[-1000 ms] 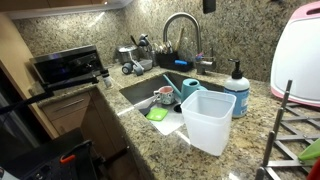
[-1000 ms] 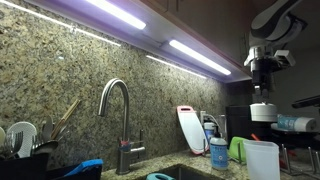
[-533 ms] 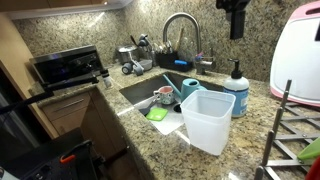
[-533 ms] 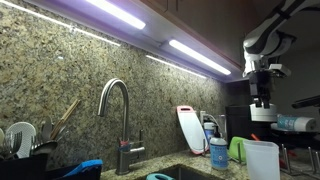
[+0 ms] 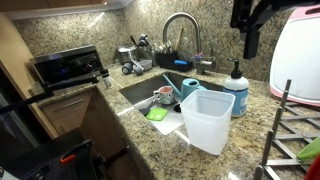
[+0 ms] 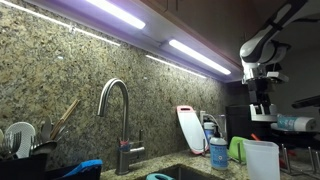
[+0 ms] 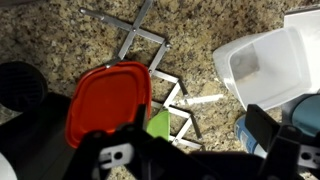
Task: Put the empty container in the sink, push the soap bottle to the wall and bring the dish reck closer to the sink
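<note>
The empty translucent container (image 5: 208, 120) stands on the granite counter next to the sink (image 5: 150, 90); it also shows in an exterior view (image 6: 262, 160) and in the wrist view (image 7: 265, 62). The blue soap bottle (image 5: 237, 90) stands just behind it, a little off the wall, and shows in an exterior view (image 6: 218, 152) and partly in the wrist view (image 7: 248, 135). The wire dish rack (image 5: 292, 130) sits at the counter's right end and also shows in the wrist view (image 7: 150, 60). My gripper (image 5: 250, 38) hangs open and empty high above the dish rack, seen in an exterior view (image 6: 262, 98) and in the wrist view (image 7: 190, 150).
The faucet (image 5: 180, 28) rises behind the sink, which holds a mug, a teal watering can and a green sponge (image 5: 157, 113). A red lid (image 7: 108, 100) and a green item (image 7: 158, 125) lie on the rack. A pink-and-white cutting board (image 5: 300, 50) stands at the right, a toaster oven (image 5: 65, 65) at the left.
My gripper has come down and across from the top edge of the picture to above the dish rack. The container, bottle and rack have not moved.
</note>
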`<state>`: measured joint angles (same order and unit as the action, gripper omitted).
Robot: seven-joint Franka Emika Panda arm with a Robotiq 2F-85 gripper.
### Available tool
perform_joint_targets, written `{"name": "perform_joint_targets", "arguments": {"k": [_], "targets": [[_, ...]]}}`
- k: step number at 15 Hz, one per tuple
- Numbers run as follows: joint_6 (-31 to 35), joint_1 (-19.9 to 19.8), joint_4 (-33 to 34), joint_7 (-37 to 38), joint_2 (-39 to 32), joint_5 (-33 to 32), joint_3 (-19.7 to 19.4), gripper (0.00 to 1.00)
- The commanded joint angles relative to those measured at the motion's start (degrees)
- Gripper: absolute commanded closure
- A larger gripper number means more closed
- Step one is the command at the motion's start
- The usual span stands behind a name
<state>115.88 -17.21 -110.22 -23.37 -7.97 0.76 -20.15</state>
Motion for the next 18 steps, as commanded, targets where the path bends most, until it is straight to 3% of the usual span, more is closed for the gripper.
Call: {"name": "perform_joint_targets", "arguments": {"k": [1, 7, 18], "targets": [[-0.2, -1.4, 0.2, 0.1, 0.0, -0.2, 1.4, 0.00], [2.6, -1.3, -1.5, 0.3, -0.5, -0.1, 1.7, 0.00], [12.5, -2.8, -0.9, 3.7, -11.3, -0.6, 3.2, 0.00]]}}
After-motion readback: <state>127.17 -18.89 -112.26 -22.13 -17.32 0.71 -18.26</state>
